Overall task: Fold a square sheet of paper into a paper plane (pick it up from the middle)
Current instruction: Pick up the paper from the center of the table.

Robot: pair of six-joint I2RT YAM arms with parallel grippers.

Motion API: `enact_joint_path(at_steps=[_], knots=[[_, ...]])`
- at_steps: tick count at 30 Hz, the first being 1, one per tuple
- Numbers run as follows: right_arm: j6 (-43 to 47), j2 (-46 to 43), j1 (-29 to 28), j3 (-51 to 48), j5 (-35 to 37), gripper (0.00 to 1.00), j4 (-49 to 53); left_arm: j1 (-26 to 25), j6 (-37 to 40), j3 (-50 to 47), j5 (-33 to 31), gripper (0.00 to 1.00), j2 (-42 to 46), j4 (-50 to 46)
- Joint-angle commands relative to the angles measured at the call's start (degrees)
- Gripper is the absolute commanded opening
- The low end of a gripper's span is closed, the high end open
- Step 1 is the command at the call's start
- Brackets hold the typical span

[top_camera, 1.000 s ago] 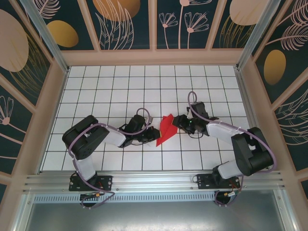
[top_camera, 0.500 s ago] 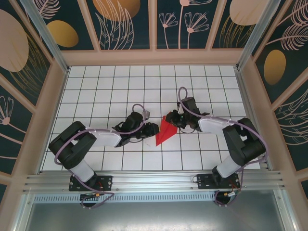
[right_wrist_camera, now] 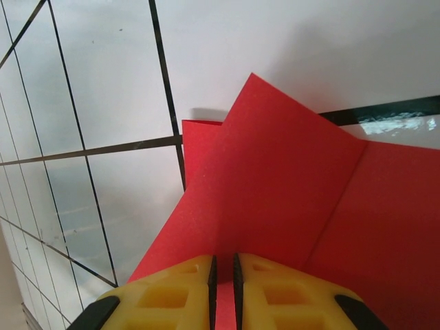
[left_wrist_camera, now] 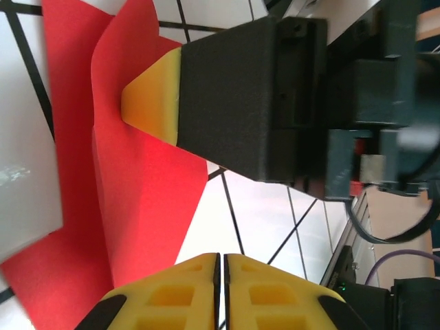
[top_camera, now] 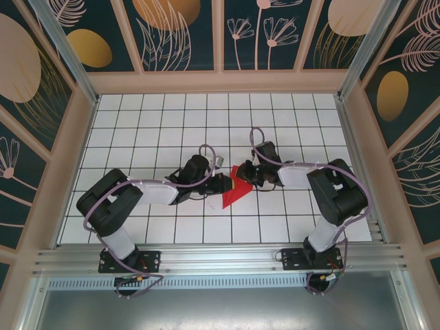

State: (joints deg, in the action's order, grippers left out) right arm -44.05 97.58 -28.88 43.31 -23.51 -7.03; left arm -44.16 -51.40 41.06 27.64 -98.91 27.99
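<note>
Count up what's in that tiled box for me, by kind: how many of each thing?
Red paper: 1
Robot arms: 2 (left arm, right arm)
Total: 3

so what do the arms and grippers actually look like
The left arm and right arm each have chunky black joint housings joined by smooth white links, with a looping lilac cable running along them. The left gripper and right gripper have boxy black bodies and yellow fingertips moulded with square recesses.
</note>
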Motion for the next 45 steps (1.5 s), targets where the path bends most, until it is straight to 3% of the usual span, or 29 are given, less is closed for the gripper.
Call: enact_joint_path(at_steps=[1,10,17,24,39,45], knots=[[-0.44,0.85,-0.45,1.73,1.06,0.18,1.14,-0.12,2.54,2.39,2.32,0.13,-3.48,-1.7],[0.25,-3.3,-0.47,1.87,1.58,0.24,3.1,-0.13,2.55,2.12,-3.2,0.09,-7.05,-3.96],[0.76,-11.38,0.48,-1.76,10.31,0.45,10.09,-0.13,1.96,-0.16,-2.3,0.09,-7.19,-1.89],[0.3,-12.85,4.62,-6.6,8.61,0.55,7.74,-0.13,0.47,-1.61,0.25,0.1,-7.97,1.63],[1.95,-5.71,5.19,-4.46,4.81,0.56,3.61,-0.07,-1.23,-2.94,3.47,0.1,-8.09,4.27],[1.51,-5.83,5.2,-5.4,0.83,0.51,-0.11,-0.13,-2.04,-3.35,4.97,0.1,-8.29,5.29]])
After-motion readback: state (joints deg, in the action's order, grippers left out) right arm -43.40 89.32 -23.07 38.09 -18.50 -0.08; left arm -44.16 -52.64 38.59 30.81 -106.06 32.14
